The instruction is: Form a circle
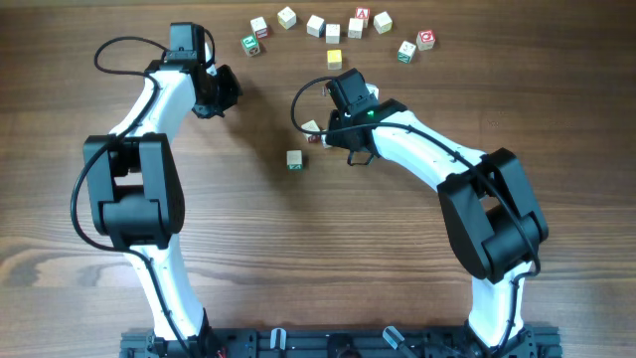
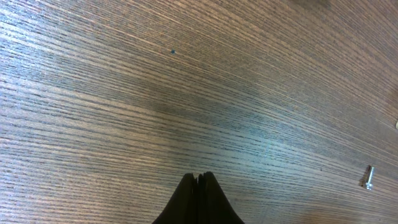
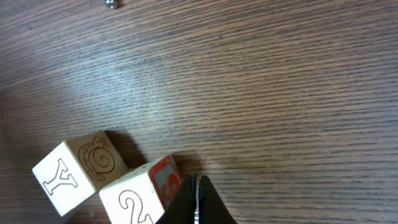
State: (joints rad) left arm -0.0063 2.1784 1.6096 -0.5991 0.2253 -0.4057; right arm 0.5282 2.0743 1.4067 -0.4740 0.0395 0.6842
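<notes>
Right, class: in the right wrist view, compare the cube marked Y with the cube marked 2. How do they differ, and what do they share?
The Y cube shows only pale faces, a letter and a snail outline; the 2 cube shows a numeral and a red side. The Y cube lies clear of the right claw; the 2 cube sits beside its shut tip. Both are pale wooden cubes on the table.

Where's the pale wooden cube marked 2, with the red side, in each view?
Overhead: pale wooden cube marked 2, likely the red-edged one mid-table.
Left wrist: not in it.
Right wrist: bottom edge, left of centre, beside the shut right pincer.
Shared landmark: the pale wooden Y cube beside it, in overhead and right wrist.
</notes>
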